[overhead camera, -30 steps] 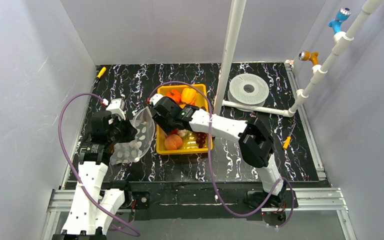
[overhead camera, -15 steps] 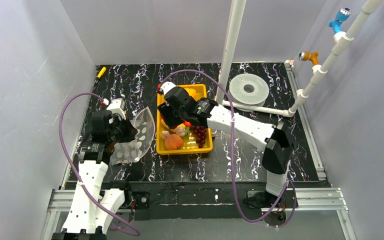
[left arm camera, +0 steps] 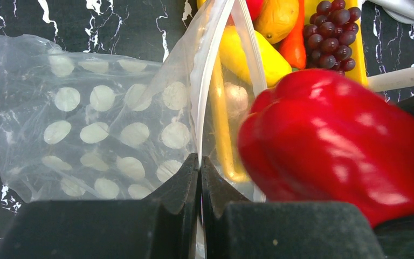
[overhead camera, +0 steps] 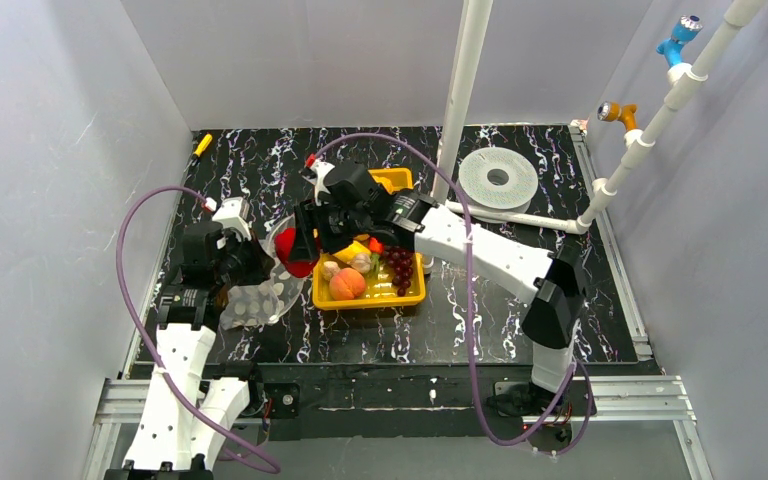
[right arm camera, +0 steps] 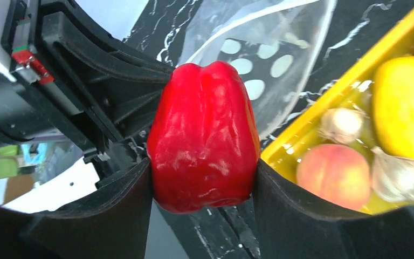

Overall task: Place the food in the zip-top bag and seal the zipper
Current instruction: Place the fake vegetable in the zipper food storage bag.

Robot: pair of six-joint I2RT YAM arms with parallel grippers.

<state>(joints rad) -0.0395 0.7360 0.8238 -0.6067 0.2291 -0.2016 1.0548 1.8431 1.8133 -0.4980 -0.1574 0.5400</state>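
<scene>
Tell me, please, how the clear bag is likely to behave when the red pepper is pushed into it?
The bag looks thin and crinkled, so it will probably buckle rather than hold shape. Only the left fingers pinch its mouth edge, so the free side may sag shut. The pepper looks glossy, so it should slide in easily.

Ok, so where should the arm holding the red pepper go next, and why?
Probably a small push further toward the left arm, into the bag's mouth. The right gripper grips the red pepper, which hangs right at the opening of the clear bag but doesn't look inside yet. The left gripper is shut on the bag's edge, holding the mouth up.
</scene>
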